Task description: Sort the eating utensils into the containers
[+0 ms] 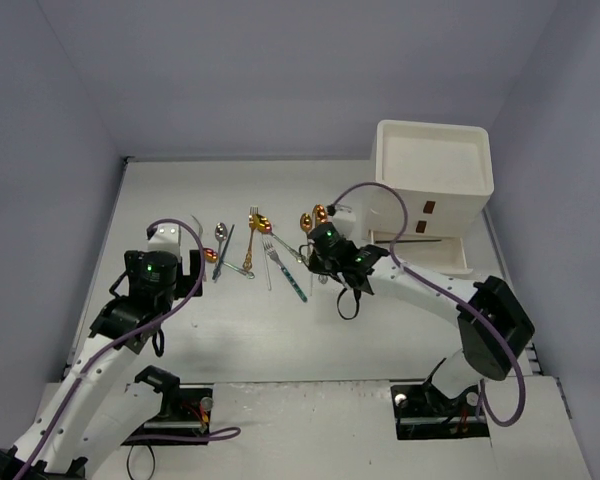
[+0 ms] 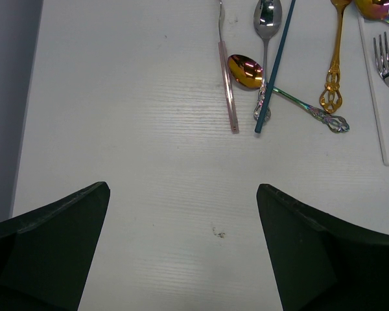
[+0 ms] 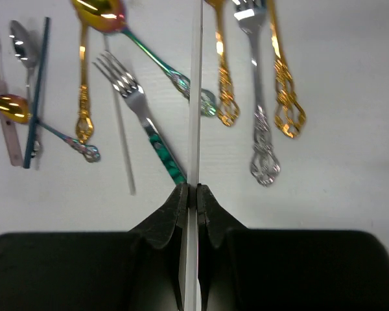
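The right claw (image 3: 192,191) is clenched on a slim white stick (image 3: 195,97), which is pinched between the fingertips and runs straight ahead of them above the table (image 3: 350,168). Just left of the pinch lies a teal-handled fork (image 3: 142,110), its handle end almost at the fingertips; whether it is touched cannot be told. Ahead and slightly right, a silver ornate fork (image 3: 258,97) is flanked closely by two gold ornate handles. Bare tabletop is left further right of this claw. Beyond that, the cream three-drawer cabinet (image 1: 435,180) is set in the table's far right corner, with a drawer (image 1: 435,258) at its foot drawn out.

The left claw (image 2: 183,188) is spread wide and nothing is held. Bare table is seen between its fingers, and the table's left edge runs close outside the left finger. Ahead and to the right, a pinkish flat handle (image 2: 229,84), an iridescent gold-bowled spoon (image 2: 245,70) and a dark teal stick (image 2: 275,65) are crossed in a loose heap.
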Motion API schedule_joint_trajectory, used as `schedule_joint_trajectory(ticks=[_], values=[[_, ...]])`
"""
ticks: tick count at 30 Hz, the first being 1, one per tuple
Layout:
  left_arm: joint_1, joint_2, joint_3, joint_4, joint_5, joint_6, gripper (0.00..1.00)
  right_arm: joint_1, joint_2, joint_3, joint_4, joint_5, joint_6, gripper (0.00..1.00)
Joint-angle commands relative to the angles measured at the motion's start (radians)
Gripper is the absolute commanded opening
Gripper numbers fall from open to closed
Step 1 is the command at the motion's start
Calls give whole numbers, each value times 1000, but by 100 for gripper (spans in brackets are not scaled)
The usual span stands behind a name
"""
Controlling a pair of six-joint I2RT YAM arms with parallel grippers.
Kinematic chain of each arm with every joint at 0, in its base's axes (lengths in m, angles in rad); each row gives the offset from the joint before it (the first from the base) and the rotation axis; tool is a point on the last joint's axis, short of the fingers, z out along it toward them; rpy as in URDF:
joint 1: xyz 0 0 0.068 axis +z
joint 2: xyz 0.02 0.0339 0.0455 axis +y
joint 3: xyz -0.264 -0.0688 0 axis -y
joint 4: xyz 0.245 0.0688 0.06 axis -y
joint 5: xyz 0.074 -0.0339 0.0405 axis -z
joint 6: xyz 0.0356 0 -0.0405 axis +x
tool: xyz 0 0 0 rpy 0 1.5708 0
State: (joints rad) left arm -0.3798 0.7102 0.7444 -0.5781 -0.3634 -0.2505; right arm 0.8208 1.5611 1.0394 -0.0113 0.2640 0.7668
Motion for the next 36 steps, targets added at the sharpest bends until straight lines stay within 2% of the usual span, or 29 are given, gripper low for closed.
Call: schedule_joint_trajectory(ticks=[1,7,12,21,27,28,33,36], values=[[-1,10,49,35,-8,-16,97,-36,-168,-165,1,18,261,0],[-3,16,49,37,-3,-17,97,-144,-415,-375,-6,8,541,0],[-6,20,49,37,1,-18,96,-280,-535,-454,-20,4,634,0],[-7,21,49,37,1,-18,96,-586,-470,-387,-21,12,664,0],[-6,20,49,38,0,-20,97,-710,-351,-311,-18,-6,657,0],[-6,20,49,37,-1,-19,97,-732,-331,-304,-18,-14,659,2],[-5,21,49,38,-5,-18,97,-756,-288,-236,-16,-31,596,32],[-5,22,49,37,-5,-18,97,-735,-289,-196,-14,-67,505,40]])
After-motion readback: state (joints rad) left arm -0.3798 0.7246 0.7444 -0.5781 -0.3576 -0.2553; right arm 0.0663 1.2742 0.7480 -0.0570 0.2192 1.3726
